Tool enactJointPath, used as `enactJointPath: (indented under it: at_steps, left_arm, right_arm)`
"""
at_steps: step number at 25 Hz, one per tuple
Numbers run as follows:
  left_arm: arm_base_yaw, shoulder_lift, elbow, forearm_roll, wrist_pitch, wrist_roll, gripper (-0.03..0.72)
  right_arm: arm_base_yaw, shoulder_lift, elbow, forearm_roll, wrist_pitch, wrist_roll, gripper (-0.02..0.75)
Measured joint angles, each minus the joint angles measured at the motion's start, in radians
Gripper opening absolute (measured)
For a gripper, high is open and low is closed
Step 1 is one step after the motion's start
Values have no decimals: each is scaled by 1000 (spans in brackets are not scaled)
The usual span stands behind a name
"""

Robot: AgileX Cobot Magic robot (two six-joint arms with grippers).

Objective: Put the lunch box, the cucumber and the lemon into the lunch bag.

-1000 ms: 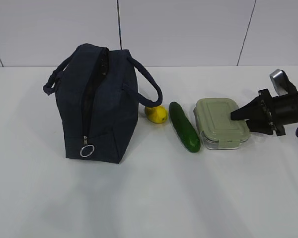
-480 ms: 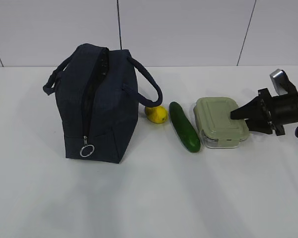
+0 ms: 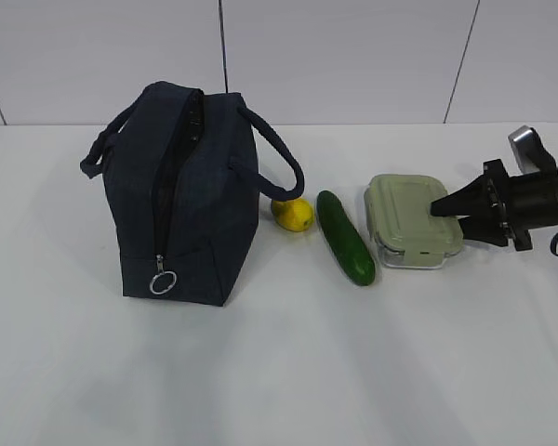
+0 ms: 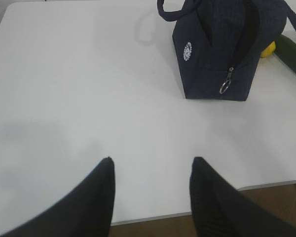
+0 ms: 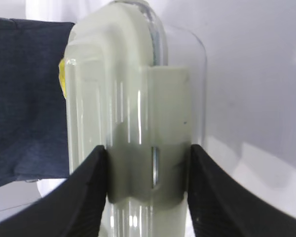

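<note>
The lunch box (image 3: 405, 221), clear with a sage-green lid, is held at its right end between the fingers of my right gripper (image 3: 442, 212), still on the table. In the right wrist view the gripper (image 5: 148, 153) pinches the box (image 5: 133, 89) across lid and base. The dark green cucumber (image 3: 344, 237) lies left of the box, and the yellow lemon (image 3: 293, 214) lies beside the navy lunch bag (image 3: 191, 195), whose zipper gapes along the top. My left gripper (image 4: 152, 165) is open and empty over the table's near edge, far from the bag (image 4: 217, 54).
The silver ring pull (image 3: 163, 282) hangs low on the bag's front end. A bag handle (image 3: 279, 163) loops out toward the lemon. The white table's front edge (image 4: 187, 215) is just under my left gripper. A white wall stands behind.
My right gripper has shifted slightly with the lunch box. The bag, lemon and cucumber have not moved.
</note>
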Motion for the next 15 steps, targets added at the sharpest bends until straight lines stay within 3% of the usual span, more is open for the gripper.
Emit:
enactJointPath:
  at_steps: [7, 15]
  left_arm:
    - [0, 0, -2, 0, 0, 0, 333]
    - [0, 153, -116, 10, -11, 0, 328]
  right_arm:
    - [0, 0, 0, 23, -2, 2, 354]
    - [0, 0, 0, 23, -2, 21, 354]
